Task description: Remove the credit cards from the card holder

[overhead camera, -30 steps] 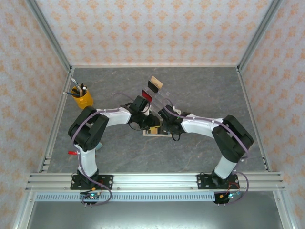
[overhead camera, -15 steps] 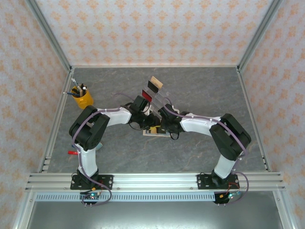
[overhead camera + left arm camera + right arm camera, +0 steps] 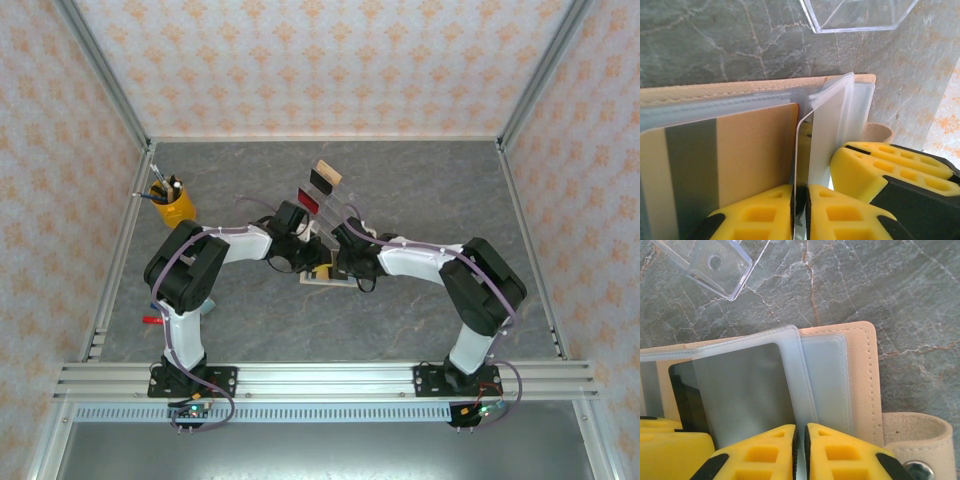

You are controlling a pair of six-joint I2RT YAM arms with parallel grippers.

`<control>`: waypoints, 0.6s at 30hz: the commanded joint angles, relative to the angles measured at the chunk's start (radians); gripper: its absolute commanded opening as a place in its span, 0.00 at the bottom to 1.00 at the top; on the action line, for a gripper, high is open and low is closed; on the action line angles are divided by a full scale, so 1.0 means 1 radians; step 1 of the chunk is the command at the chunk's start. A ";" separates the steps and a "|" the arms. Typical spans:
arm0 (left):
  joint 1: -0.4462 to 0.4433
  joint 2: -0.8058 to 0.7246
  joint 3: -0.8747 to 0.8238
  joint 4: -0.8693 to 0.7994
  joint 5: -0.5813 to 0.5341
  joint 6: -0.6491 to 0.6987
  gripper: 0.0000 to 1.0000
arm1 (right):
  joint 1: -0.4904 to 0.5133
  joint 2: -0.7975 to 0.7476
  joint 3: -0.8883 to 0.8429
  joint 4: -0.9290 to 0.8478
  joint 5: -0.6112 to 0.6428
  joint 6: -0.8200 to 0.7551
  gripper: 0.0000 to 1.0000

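The tan card holder [image 3: 322,275] lies open on the table between both arms. My left gripper [image 3: 801,188] is closing on the thin edge of a clear pocket sleeve standing up from the card holder. Beside it a tan card with a grey band [image 3: 715,150] sits in a clear pocket. My right gripper [image 3: 800,427] is shut on a clear pocket sleeve [image 3: 790,370] of the card holder [image 3: 862,375]. The dark grey card [image 3: 682,390] shows through and past that sleeve. A red card [image 3: 308,198] and a tan and black card [image 3: 325,178] stand in the clear stand.
The clear acrylic stand [image 3: 335,205] sits just behind the card holder; its edge [image 3: 860,15] is close to both wrists. A yellow cup with pens [image 3: 173,206] stands at the left. A small red item [image 3: 150,320] lies by the left rail.
The right arm has drawn slightly left toward the card holder and the left gripper has closed a little more. Both grippers stay at the card holder.
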 commanded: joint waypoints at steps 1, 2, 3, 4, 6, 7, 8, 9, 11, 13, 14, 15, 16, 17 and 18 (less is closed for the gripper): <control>0.003 -0.047 -0.024 0.017 0.018 0.008 0.12 | -0.001 0.044 -0.011 -0.116 0.060 0.017 0.15; 0.005 -0.051 -0.027 0.015 0.018 0.012 0.11 | -0.001 0.042 -0.009 -0.121 0.067 0.019 0.15; 0.008 -0.056 -0.032 0.014 0.018 0.015 0.09 | -0.001 0.041 -0.007 -0.129 0.074 0.020 0.15; 0.012 -0.059 -0.035 0.012 0.018 0.017 0.07 | -0.001 0.041 -0.002 -0.142 0.088 0.025 0.15; 0.020 -0.067 -0.046 0.006 0.018 0.021 0.03 | -0.001 0.041 0.010 -0.187 0.133 0.039 0.13; 0.025 -0.072 -0.053 0.005 0.016 0.022 0.01 | -0.001 0.037 0.012 -0.202 0.154 0.047 0.13; 0.030 -0.076 -0.057 0.000 0.015 0.025 0.00 | -0.001 0.033 0.012 -0.209 0.168 0.052 0.13; 0.034 -0.080 -0.060 -0.009 0.011 0.031 0.00 | -0.001 0.026 0.011 -0.213 0.180 0.055 0.13; 0.038 -0.090 -0.058 -0.057 -0.018 0.059 0.00 | -0.001 0.015 0.012 -0.218 0.190 0.058 0.13; 0.040 -0.102 -0.057 -0.104 -0.043 0.087 0.00 | -0.001 0.005 0.013 -0.217 0.191 0.056 0.13; 0.042 -0.110 -0.064 -0.107 -0.044 0.090 0.00 | -0.001 -0.001 0.013 -0.211 0.188 0.053 0.13; 0.045 -0.120 -0.070 -0.109 -0.044 0.092 0.00 | -0.001 -0.009 0.012 -0.203 0.182 0.048 0.13; 0.049 -0.130 -0.073 -0.120 -0.046 0.097 0.00 | -0.001 -0.017 0.012 -0.196 0.178 0.042 0.13; 0.052 -0.140 -0.076 -0.124 -0.049 0.099 0.00 | -0.001 -0.028 0.011 -0.184 0.172 0.033 0.13; 0.058 -0.156 -0.081 -0.130 -0.051 0.102 0.00 | -0.001 -0.043 0.007 -0.169 0.161 0.024 0.13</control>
